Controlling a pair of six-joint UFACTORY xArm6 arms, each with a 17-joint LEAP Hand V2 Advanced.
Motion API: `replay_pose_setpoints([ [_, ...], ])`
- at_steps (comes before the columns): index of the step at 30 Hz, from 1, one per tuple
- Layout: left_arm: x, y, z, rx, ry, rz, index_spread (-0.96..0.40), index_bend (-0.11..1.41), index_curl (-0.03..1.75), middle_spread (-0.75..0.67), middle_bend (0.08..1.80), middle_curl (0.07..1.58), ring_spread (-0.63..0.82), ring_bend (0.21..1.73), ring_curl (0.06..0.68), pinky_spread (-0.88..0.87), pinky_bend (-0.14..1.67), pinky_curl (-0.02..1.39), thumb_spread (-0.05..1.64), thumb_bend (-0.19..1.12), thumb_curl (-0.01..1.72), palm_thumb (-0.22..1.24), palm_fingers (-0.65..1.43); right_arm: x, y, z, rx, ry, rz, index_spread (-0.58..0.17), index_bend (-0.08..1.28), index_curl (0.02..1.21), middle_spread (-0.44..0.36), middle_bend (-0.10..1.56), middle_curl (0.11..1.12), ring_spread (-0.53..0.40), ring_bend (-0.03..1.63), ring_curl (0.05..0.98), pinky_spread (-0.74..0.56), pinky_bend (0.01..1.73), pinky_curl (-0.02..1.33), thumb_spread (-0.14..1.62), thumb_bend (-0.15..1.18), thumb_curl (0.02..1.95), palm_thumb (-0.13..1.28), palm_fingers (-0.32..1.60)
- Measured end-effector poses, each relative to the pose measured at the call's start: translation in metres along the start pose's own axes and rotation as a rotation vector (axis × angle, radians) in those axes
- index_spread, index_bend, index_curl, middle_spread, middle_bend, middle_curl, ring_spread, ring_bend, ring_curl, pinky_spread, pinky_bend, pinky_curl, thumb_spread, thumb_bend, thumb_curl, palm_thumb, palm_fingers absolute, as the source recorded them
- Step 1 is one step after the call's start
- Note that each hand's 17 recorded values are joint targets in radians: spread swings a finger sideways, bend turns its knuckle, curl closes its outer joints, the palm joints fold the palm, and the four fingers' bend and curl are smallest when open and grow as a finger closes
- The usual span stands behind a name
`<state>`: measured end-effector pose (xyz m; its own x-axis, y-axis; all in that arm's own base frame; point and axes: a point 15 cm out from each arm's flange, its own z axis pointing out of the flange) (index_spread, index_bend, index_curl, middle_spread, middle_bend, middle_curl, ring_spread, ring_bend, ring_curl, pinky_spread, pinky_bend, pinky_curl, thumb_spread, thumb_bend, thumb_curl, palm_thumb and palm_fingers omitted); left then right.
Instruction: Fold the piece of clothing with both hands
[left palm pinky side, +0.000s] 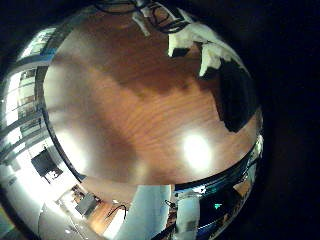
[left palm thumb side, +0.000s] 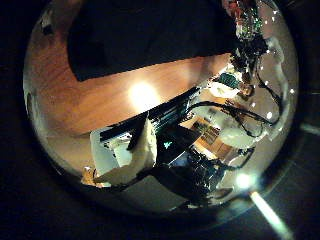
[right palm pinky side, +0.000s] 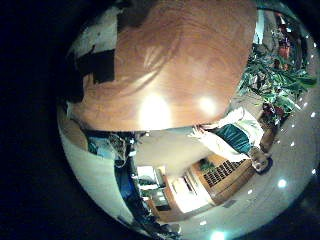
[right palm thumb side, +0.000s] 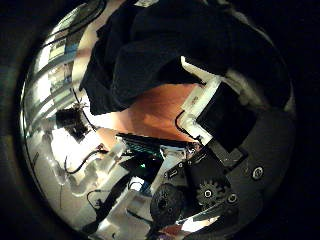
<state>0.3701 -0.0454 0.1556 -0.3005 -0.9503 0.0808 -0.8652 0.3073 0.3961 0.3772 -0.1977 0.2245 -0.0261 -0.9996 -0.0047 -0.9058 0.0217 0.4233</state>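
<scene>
The black garment (right palm thumb side: 170, 60) lies on the wooden table (left palm pinky side: 140, 110); the right hand (right palm thumb side: 205, 100), fingers relaxed, hovers above it; left hand's fingers unclear; a one-sided grab could bunch it.

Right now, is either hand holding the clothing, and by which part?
Left hand is close over the clothing; a grip cannot be told. Right hand is close over the clothing; a grip cannot be told.

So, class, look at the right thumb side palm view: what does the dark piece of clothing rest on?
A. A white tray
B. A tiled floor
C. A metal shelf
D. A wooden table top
D: the dark clothing lies spread on the brown wooden table, whose bare wood shows beside the cloth's edge.
</scene>
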Motion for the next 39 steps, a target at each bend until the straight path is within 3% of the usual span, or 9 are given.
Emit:
replay_pose_setpoints([
  [6, 0.007, -0.005, 0.003, 0.001, 0.003, 0.002, -0.02, 0.17, 0.36, 0.26, 0.18, 0.30, 0.21, 0.76, 0.243, 0.29, 0.46, 0.37, 1.16, -0.02, 0.32, 0.34, 0.09, -0.015, 0.006, -0.027, 0.054, 0.023, -0.033, -0.313, 1.02, 0.90, -0.147, 1.28, 0.83, -0.222, 1.37, 0.717, -0.19, 1.26, 0.89, 1.20, -0.01, 0.63, 1.04, 1.05],
  [12, -0.001, 0.002, -0.013, 0.024, -0.002, -0.006, -0.02, 0.17, 0.36, 0.24, 0.18, 0.30, 0.20, 0.76, 0.244, 0.27, 0.46, 0.37, 1.17, -0.02, 0.32, 0.34, 0.10, -0.046, 0.022, -0.071, 0.134, 0.070, -0.081, -0.308, 1.02, 0.90, -0.144, 1.28, 0.83, -0.221, 1.37, 0.727, -0.19, 1.23, 0.93, 1.18, -0.01, 0.66, 1.04, 1.07],
  [17, -0.023, 0.020, -0.032, 0.049, 0.021, -0.043, -0.02, 0.18, 0.36, 0.22, 0.19, 0.31, 0.19, 0.76, 0.241, 0.25, 0.45, 0.36, 1.17, -0.02, 0.32, 0.34, 0.13, -0.104, 0.032, -0.106, 0.198, 0.129, -0.181, -0.303, 1.03, 0.90, -0.141, 1.29, 0.82, -0.219, 1.36, 0.731, -0.19, 1.21, 0.96, 1.17, -0.01, 0.68, 1.05, 1.09],
  [23, -0.058, 0.048, -0.052, 0.099, 0.049, -0.114, -0.04, 0.20, 0.38, 0.17, 0.20, 0.33, 0.16, 0.73, 0.229, 0.23, 0.41, 0.35, 1.17, -0.02, 0.32, 0.35, 0.19, -0.217, 0.031, -0.122, 0.240, 0.204, -0.299, -0.295, 1.04, 0.90, -0.137, 1.29, 0.81, -0.215, 1.36, 0.733, -0.19, 1.19, 0.98, 1.14, -0.01, 0.70, 1.04, 1.11],
  [27, -0.085, 0.071, -0.049, 0.109, 0.080, -0.174, -0.04, 0.19, 0.38, 0.14, 0.21, 0.34, 0.14, 0.71, 0.225, 0.22, 0.38, 0.34, 1.17, -0.02, 0.32, 0.35, 0.22, -0.305, 0.025, -0.114, 0.240, 0.256, -0.386, -0.291, 1.04, 0.90, -0.136, 1.30, 0.81, -0.214, 1.36, 0.733, -0.20, 1.18, 0.99, 1.13, -0.01, 0.71, 1.03, 1.11],
  [34, -0.101, 0.111, -0.031, 0.105, 0.109, -0.222, -0.05, 0.18, 0.39, 0.11, 0.19, 0.36, 0.12, 0.70, 0.222, 0.20, 0.36, 0.34, 1.17, -0.02, 0.32, 0.36, 0.24, -0.435, -0.022, -0.069, 0.182, 0.341, -0.533, -0.285, 1.05, 0.89, -0.133, 1.30, 0.80, -0.211, 1.37, 0.732, -0.20, 1.16, 1.01, 1.11, -0.02, 0.73, 0.98, 1.11],
  [39, -0.112, 0.134, -0.023, 0.109, 0.114, -0.246, -0.05, 0.18, 0.39, 0.10, 0.19, 0.37, 0.12, 0.70, 0.221, 0.20, 0.36, 0.34, 1.17, -0.02, 0.32, 0.37, 0.25, -0.490, -0.040, -0.032, 0.218, 0.360, -0.600, -0.288, 0.99, 0.87, -0.137, 1.28, 0.79, -0.212, 1.36, 0.724, -0.22, 1.16, 1.01, 1.13, -0.03, 0.70, 0.89, 1.08],
])
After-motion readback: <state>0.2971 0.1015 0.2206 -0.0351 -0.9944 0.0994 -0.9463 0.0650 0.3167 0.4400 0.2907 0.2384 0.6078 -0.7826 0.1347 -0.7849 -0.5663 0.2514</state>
